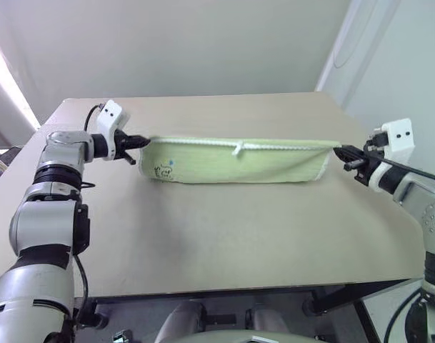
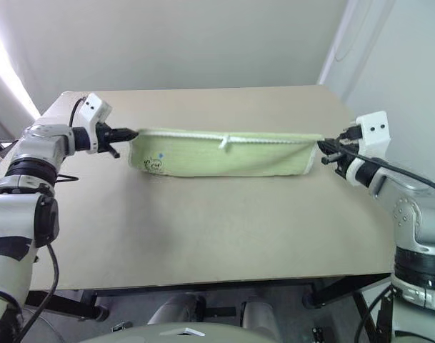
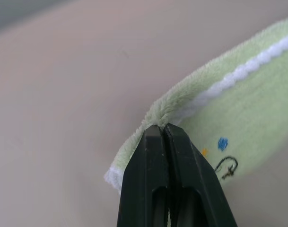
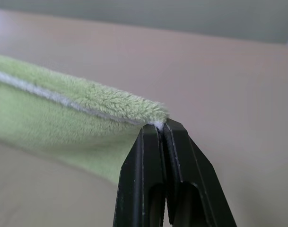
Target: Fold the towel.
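Left eye view: the light lime-green rectangular terry towel (image 1: 235, 163) with white stitched edging hangs stretched between both grippers above the beige rectangular table (image 1: 224, 236). Its upper edge runs nearly straight and taut; its lower part drapes down to the tabletop. The left gripper (image 1: 141, 141) is clenched on the towel's left upper corner; the left wrist view shows both black fingers (image 3: 151, 170) pressed together on the cloth. The right gripper (image 1: 338, 150) is clenched on the right upper corner in the same way. A small white loop tag (image 1: 237, 148) sits at mid-edge. A small dark embroidered mark (image 1: 164, 170) lies near the left end.
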Motion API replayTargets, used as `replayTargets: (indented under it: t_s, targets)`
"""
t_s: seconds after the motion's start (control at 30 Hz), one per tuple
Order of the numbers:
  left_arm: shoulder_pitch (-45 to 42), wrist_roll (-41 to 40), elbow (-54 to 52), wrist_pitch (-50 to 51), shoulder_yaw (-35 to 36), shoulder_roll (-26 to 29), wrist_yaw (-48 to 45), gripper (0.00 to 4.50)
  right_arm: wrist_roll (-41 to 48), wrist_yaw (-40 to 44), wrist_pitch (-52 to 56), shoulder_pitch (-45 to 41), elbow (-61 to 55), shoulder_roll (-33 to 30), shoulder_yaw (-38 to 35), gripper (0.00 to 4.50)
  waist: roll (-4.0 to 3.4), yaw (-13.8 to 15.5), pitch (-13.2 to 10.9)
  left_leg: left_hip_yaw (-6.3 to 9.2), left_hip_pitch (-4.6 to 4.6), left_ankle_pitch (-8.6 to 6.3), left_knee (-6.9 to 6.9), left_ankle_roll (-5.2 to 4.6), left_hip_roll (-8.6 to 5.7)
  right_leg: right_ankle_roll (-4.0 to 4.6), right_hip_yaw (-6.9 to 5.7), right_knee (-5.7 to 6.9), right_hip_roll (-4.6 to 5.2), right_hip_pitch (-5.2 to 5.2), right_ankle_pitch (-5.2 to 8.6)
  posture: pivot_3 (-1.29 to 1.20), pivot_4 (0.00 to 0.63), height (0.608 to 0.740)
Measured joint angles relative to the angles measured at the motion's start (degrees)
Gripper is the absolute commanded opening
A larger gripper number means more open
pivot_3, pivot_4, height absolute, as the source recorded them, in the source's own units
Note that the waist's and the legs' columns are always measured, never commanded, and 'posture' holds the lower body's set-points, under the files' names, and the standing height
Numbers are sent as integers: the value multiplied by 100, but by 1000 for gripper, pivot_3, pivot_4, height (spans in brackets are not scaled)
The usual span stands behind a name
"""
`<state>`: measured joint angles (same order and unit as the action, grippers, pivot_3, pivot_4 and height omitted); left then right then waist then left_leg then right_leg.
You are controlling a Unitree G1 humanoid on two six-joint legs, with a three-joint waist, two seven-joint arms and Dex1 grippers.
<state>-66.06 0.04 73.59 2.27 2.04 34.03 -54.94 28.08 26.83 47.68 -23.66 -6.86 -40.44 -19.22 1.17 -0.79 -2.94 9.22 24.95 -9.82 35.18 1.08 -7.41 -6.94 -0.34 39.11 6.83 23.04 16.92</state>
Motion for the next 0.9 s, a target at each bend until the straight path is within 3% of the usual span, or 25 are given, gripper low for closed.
replayTargets:
  t_s: [0.27, 0.37, 0.57, 0.77, 0.9]
  targets:
    - [-663, 11, 215, -529, 349, -365, 1712, 0, -617, -490, -1025, -1431, 1848, 391, 279, 37, 0, -7, 0, -3, 2, 3, -1, -3, -5, 1, 3, 0, -3, 7, -5, 0, 0, 692]
    - [-771, 60, 217, -649, 349, -377, 1794, 0, -663, -497, -1194, -1593, 2017, 388, 278, 37, 0, -11, 0, -3, 2, 3, -3, -4, -8, 1, 4, 1, -5, 7, -5, 0, 0, 692]
    - [-702, 78, 216, -649, 305, 93, 437, 0, -291, 104, -613, -635, 1260, 94, 217, 37, -3, -24, 1, -3, 7, 3, -5, -6, -12, 1, 3, 3, -5, 13, -5, 0, 0, 692]
    - [34, 312, 93, -532, -119, 694, -1412, 0, 431, 609, 268, 611, -35, -215, -124, 37, -8, -51, 2, -3, 5, 2, 5, -5, -3, 5, 6, 11, -8, 13, -7, 0, 0, 692]
    - [357, 340, -89, -240, -244, 971, -1995, 0, 806, 682, 664, 976, -625, -280, -313, 37, -8, -16, 2, -1, 5, -6, 7, 9, 1, 2, 6, 10, -6, 10, -1, 0, 0, 692]
